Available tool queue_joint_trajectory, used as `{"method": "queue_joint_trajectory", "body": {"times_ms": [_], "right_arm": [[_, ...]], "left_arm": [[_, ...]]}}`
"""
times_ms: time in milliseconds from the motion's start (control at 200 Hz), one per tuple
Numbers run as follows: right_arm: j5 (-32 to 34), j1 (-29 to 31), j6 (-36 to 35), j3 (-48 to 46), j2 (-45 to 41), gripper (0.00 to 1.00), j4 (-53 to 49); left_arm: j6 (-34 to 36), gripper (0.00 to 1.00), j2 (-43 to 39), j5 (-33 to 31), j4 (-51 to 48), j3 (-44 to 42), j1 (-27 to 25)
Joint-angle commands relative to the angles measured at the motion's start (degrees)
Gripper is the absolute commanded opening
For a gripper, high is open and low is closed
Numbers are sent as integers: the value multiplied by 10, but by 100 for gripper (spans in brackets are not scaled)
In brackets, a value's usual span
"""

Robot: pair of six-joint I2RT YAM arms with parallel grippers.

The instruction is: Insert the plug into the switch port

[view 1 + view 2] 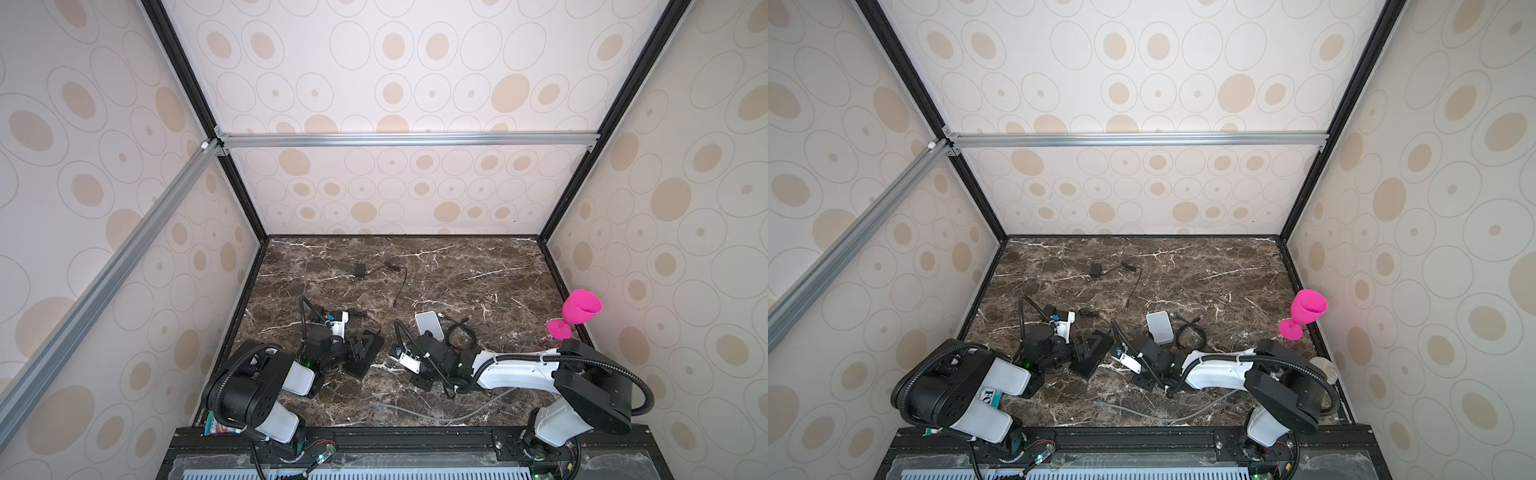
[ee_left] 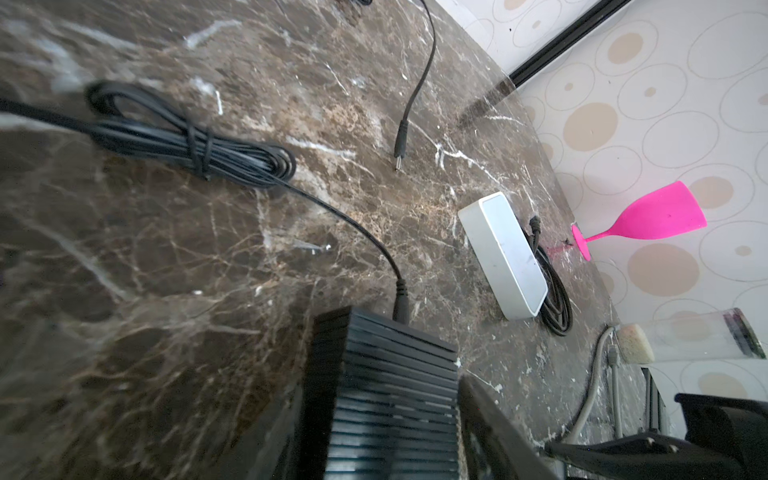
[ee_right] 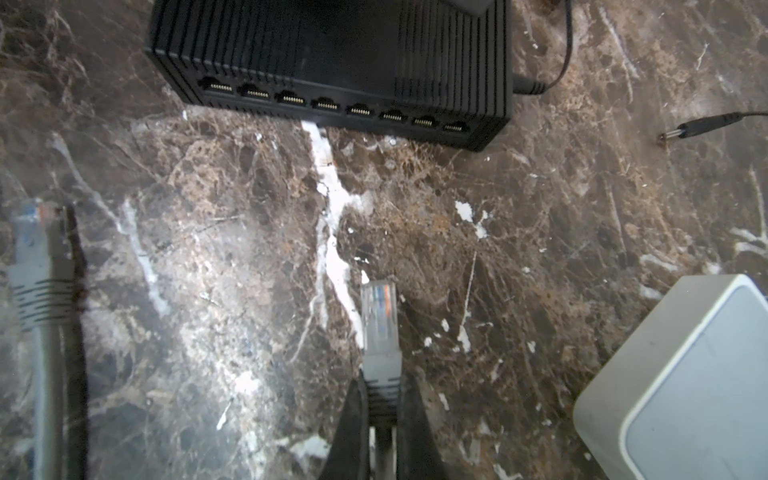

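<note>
Grey plug [image 3: 379,320], clenched in the right pincer [image 3: 382,392], points lengthwise at the switch [image 3: 332,50] ports [image 3: 326,104], well apart; left pincer [image 1: 360,348] on the switch, grip unclear.

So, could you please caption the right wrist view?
Right gripper holds the grey plug, aimed at the ports of the black switch.

You are looking at one black switch [image 3: 332,54] showing eight ports [image 3: 326,104] in a row. In the right wrist view you are seeing one grey plug [image 3: 380,320] at lower centre and a second grey plug [image 3: 33,249] at the left edge. You are also seeing one white box [image 3: 681,374] and one barrel connector [image 3: 702,124].
</note>
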Motion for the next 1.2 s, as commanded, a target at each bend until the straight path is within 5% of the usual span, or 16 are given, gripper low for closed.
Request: {"method": "queue_joint_trajectory", "body": {"times_ms": [0,185,570,1195], "right_arm": [[-19,-2,23,14,-9,0,-14],[-45,-1,54,70,-3,0,-85],[-33,-2,111,140,83,0,-108],[20,-2,113,207,142,0,-130]], "left_arm": [[2,54,11,8,-6,17,-7],[52,52,-13,-1,-108,46,-7],[76,52,-63,-23,-142,27,-7],[59,49,17,-2,-135,52,-7]]}}
